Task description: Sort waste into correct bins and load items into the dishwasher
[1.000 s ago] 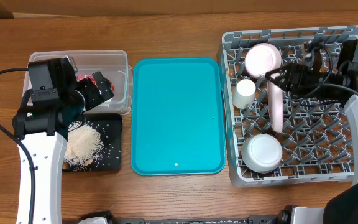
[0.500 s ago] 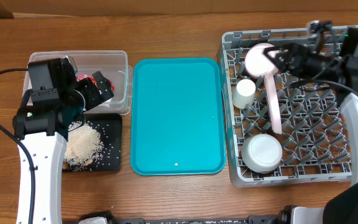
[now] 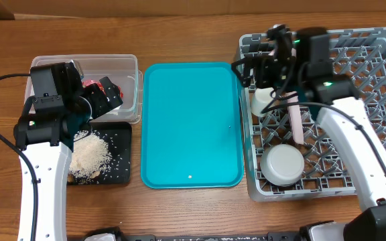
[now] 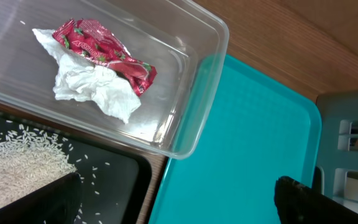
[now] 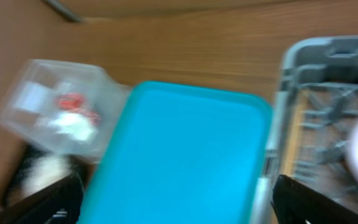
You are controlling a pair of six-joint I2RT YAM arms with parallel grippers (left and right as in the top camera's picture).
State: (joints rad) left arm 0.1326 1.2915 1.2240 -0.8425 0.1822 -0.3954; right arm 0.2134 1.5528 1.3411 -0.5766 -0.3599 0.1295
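Right fingers (image 5: 306,200) have swung from over the middle of the dish rack (image 3: 380,184) to its far-left corner, close to the teal tray (image 3: 193,127); the left arm has not shifted. Right fingers are spread wide with nothing between them. The right wrist view is blurred and looks across the teal tray toward the clear tub (image 4: 207,74). Left fingers (image 4: 309,199) are likewise wide apart and empty, hanging over the clear tub. Inside the tub lies the red wrapper (image 4: 104,50), with the white napkin (image 4: 92,90) touching it on the near side. The black tray (image 3: 122,171) sits just beside the tub, toward the robot, and holds the rice (image 3: 89,157) in one pile with loose grains scattered around it. In the rack, the white cup (image 3: 261,100) stands at the left side just under the right arm. A pink plate (image 3: 297,127) stands on edge among the pegs, its upper part hidden by the arm. The white bowl (image 3: 282,164) sits in the near-left corner. The teal tray lies on the table (image 3: 179,33) between the two bins and the rack.
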